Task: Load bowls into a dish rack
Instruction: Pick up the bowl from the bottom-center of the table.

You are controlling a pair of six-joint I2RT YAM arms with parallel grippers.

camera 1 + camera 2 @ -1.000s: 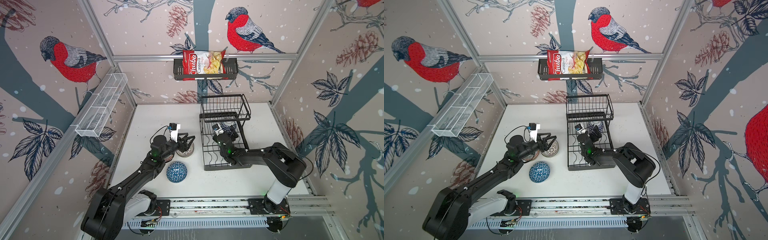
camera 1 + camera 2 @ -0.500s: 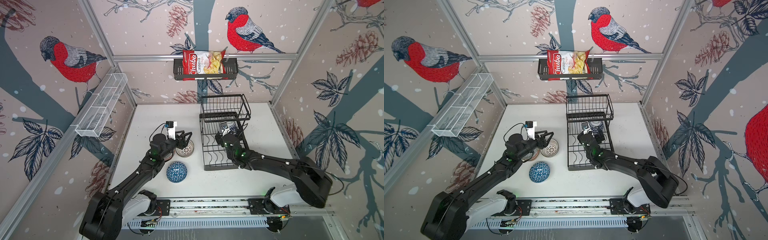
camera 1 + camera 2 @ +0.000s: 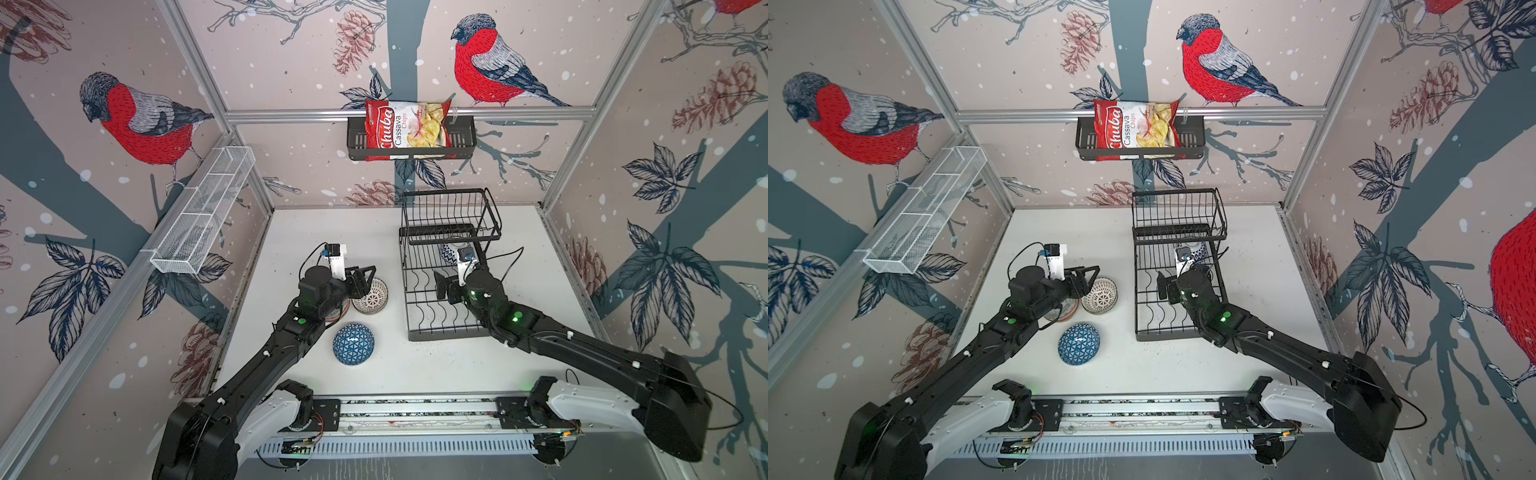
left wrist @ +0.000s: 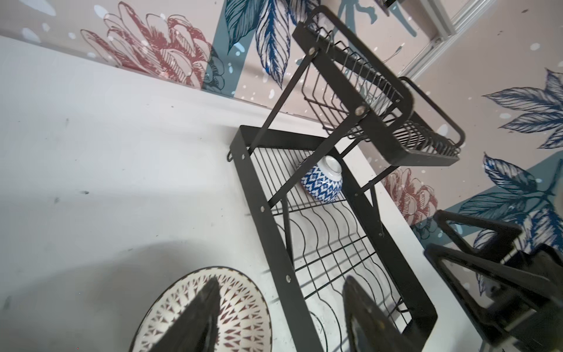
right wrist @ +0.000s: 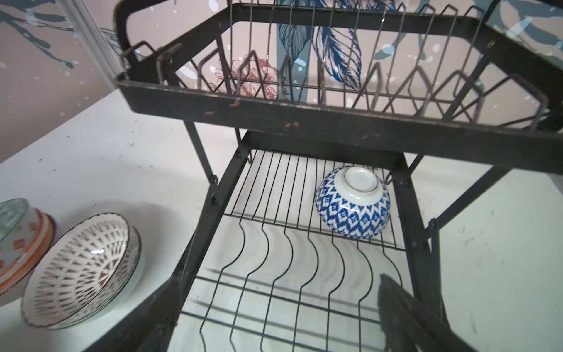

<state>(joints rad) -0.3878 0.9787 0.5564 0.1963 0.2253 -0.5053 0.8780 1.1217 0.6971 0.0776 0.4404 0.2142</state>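
Already one bowl (image 5: 353, 204) sits in the dish rack (image 5: 304, 119): a blue-and-white diamond-patterned one, upside down on the flat lower tier at the far end, under the raised basket and close to the right-hand rail. The wavy slots nearer the front hold nothing.

Left of the rack, on the white table (image 3: 316, 232), three more groups of bowls wait. A brown-patterned bowl (image 3: 371, 296) stands upright in another bowl, beside a small stack of orange-red banded bowls (image 5: 18, 243) to its left, with its inside facing up. Nearer the front, apart from these, a blue triangle bowl (image 3: 353, 344) stands upright.

The left gripper (image 3: 365, 279) hovers at the brown-patterned bowl with its jaws partly spread and nothing pinched. In the left wrist view one finger (image 4: 198, 320) lies across the bowl's face; whether it touches cannot be told.

The right gripper (image 3: 444, 287) hangs over the middle of the rack's lower tier, jaws spread wide and empty.

On the far wall hangs a black basket (image 3: 461, 137) holding a chips bag (image 3: 405, 131), and a white mesh tray (image 3: 203, 212) runs along the left wall.
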